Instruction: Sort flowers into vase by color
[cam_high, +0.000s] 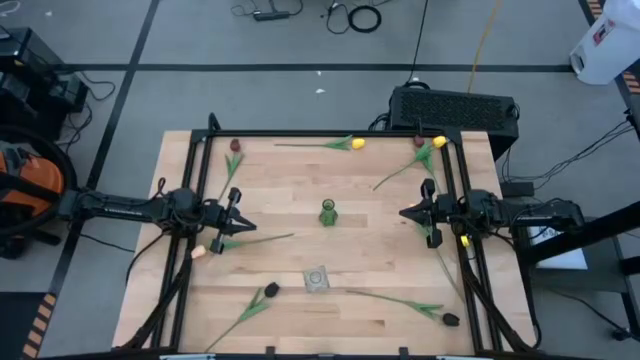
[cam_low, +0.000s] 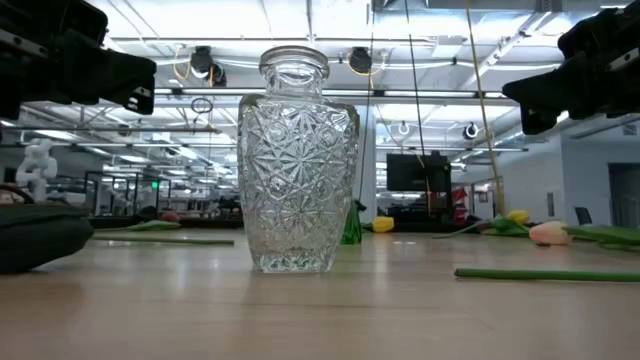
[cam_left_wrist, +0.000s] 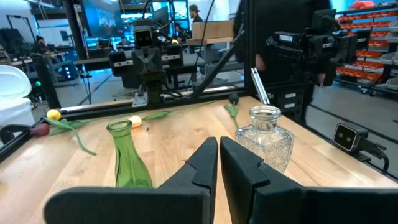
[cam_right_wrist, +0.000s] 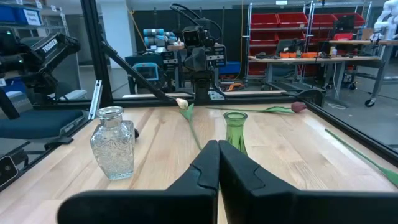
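Observation:
Several flowers lie flat on the wooden table: yellow ones (cam_high: 357, 144) (cam_high: 438, 142) and a maroon one (cam_high: 235, 145) near the far edge, a peach one (cam_high: 198, 250) by my left arm, and dark ones (cam_high: 271, 290) (cam_high: 450, 319) near the front. A green vase (cam_high: 327, 212) stands at the centre, and a clear cut-glass vase (cam_high: 316, 279) stands nearer the front. My left gripper (cam_high: 240, 222) hovers left of the green vase, shut and holding nothing (cam_left_wrist: 219, 155). My right gripper (cam_high: 405, 212) hovers right of it, shut and holding nothing (cam_right_wrist: 218, 155).
A black frame (cam_high: 330, 136) runs along the table's far and side edges. Another peach flower (cam_high: 465, 240) lies under my right arm. Bare wood lies between the two vases and around them. A black box (cam_high: 455, 105) sits beyond the far right corner.

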